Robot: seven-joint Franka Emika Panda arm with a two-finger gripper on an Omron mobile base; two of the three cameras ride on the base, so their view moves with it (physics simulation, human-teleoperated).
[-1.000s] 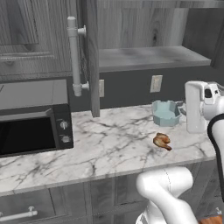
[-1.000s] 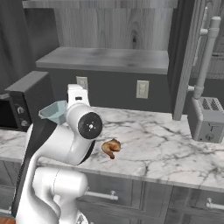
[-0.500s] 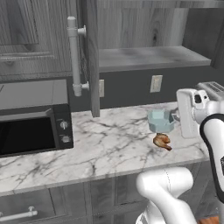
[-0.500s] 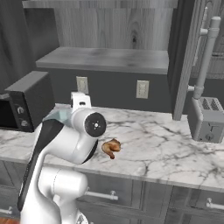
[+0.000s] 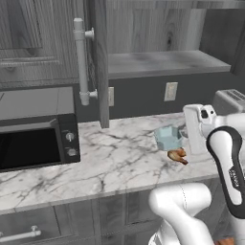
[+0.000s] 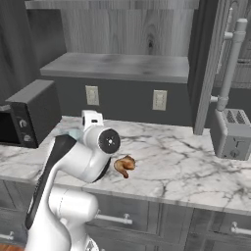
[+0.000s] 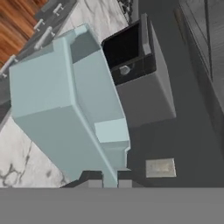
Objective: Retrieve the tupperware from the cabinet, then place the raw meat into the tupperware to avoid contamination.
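Observation:
My gripper (image 7: 110,181) is shut on the wall of the pale teal tupperware (image 7: 65,113), which hangs tilted in front of the hand. In the left base view the tupperware (image 5: 168,138) is held well above the marble counter, just left of the white hand, partly covering the raw meat (image 5: 177,155). The brown-orange raw meat (image 6: 124,165) lies on the counter beside the arm's elbow. A sliver of the tupperware (image 6: 73,133) peeks out left of the arm. The cabinet (image 5: 162,62) stands open, its grey shelf bare.
The open cabinet door (image 5: 98,62) with its silver bar handle (image 5: 81,62) juts out over the counter. A black microwave (image 5: 33,139) stands at the left, a grey toaster (image 6: 233,132) at the right. Wall outlets (image 6: 159,99) sit below the shelf.
The arm has brought the tupperware down and slightly towards the microwave; it is still in the air, higher than the meat. The meat has not moved.

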